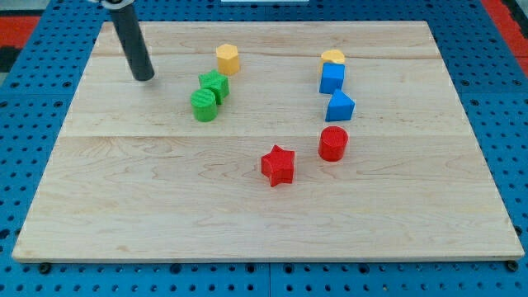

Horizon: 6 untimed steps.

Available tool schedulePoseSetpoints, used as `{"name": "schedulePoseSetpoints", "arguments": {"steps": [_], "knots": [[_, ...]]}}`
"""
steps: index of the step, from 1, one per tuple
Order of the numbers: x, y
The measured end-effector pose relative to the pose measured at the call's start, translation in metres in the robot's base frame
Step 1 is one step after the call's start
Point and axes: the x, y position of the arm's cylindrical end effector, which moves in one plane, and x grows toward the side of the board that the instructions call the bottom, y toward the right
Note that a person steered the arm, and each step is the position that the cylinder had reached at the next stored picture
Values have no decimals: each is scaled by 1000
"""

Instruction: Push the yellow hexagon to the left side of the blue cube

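The yellow hexagon (228,58) sits on the wooden board near the view's top, left of centre. The blue cube (332,78) stands to its right, with a gap of bare board between them. My tip (144,77) rests on the board well to the left of the yellow hexagon and touches no block. The dark rod slants up to the view's top left.
A second yellow block (333,57) touches the blue cube's top side. A blue wedge-like block (339,106) lies below the cube. A green star (215,85) and green cylinder (204,105) sit just below the hexagon. A red cylinder (333,143) and red star (279,165) lie lower.
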Motion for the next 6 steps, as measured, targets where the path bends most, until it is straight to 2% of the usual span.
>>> {"name": "schedulePoseSetpoints", "arguments": {"steps": [1,2,3,5,6], "knots": [[-5,38],[-34,46],[-39,68],[-32,124],[-12,135]]}}
